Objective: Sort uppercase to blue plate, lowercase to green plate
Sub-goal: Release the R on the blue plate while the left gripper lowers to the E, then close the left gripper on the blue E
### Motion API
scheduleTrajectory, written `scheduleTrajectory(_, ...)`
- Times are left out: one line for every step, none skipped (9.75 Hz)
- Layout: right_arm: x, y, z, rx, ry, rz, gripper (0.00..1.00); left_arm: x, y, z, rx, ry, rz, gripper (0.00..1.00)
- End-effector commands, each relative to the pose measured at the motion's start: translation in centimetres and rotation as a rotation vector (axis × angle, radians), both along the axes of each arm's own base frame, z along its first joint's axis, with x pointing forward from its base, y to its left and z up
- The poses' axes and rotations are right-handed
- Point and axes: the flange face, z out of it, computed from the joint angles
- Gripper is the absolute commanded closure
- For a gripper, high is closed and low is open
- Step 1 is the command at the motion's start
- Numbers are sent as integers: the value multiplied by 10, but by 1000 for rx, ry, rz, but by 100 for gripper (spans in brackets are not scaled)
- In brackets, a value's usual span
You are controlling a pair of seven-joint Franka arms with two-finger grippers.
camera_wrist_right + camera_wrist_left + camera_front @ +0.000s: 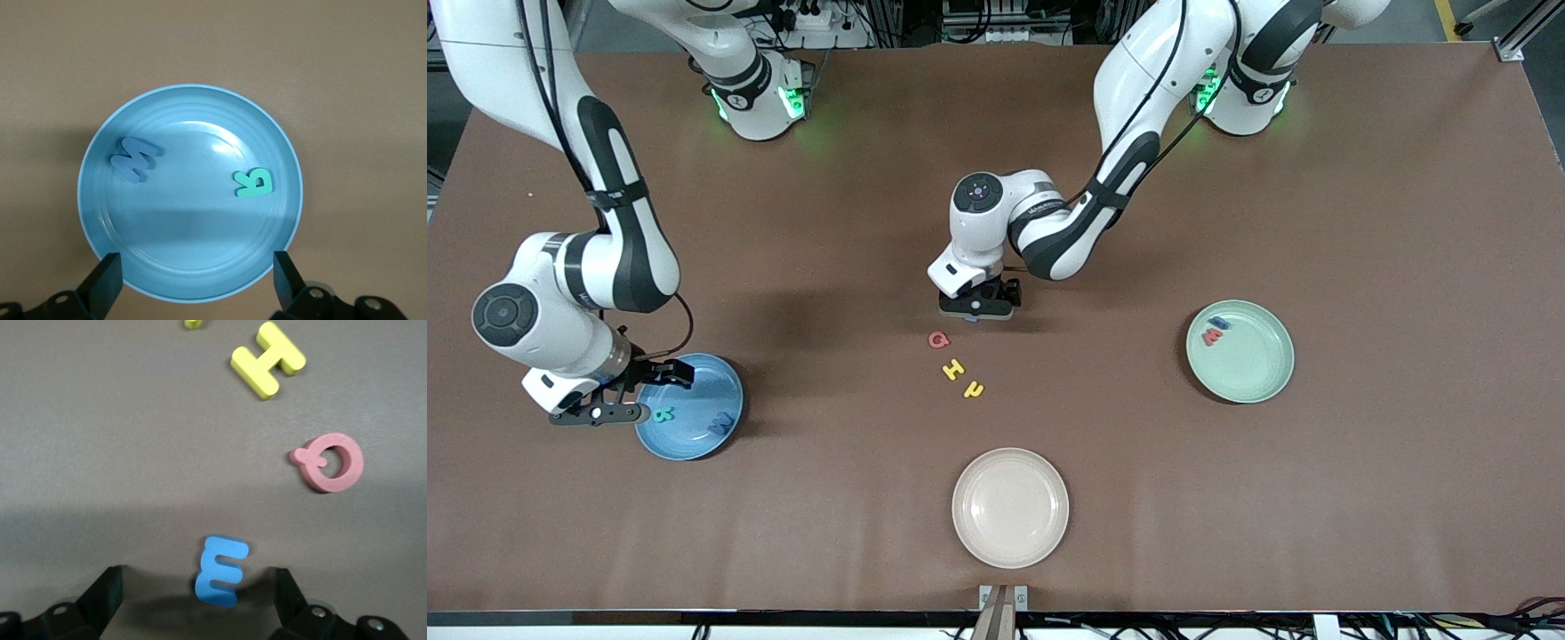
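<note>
My left gripper (976, 313) is open and low over the table's middle, its fingers either side of the blue m (222, 570), which lies flat on the table. Beside it lie the red Q (938, 340), the yellow H (953, 369) and the yellow h-like letter (973, 388). The Q (331, 461) and H (268, 360) also show in the left wrist view. My right gripper (600, 409) is open and empty over the blue plate's (694, 391) rim. That plate (193, 220) holds the blue W (133, 159) and green R (254, 183). The green plate (1249, 364) holds the red w (1211, 337) and a blue letter (1218, 324).
A beige plate (1010, 507) stands near the table's front edge, nearer to the front camera than the loose letters. The blue plate is at the right arm's end of the table and the green plate at the left arm's end.
</note>
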Motion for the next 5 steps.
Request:
scheduleTrajectory(3, 6, 4, 4, -2, -23, 0, 11, -4, 2, 5, -35, -58, 0)
scheduleTrajectory(5, 7, 5, 4, -5, -24, 0, 13, -3, 4, 4, -38, -61, 4)
scheduleTrajectory(6, 7, 7, 4, -10, -24, 0, 15, -2, 4, 7, -38, -67, 7)
scheduleTrajectory(7, 7, 9, 4, -13, -24, 0, 16, -1, 3, 9, -37, -68, 13)
scheduleTrajectory(8, 7, 10, 4, -16, -24, 0, 17, 0, 3, 13, -40, -76, 22)
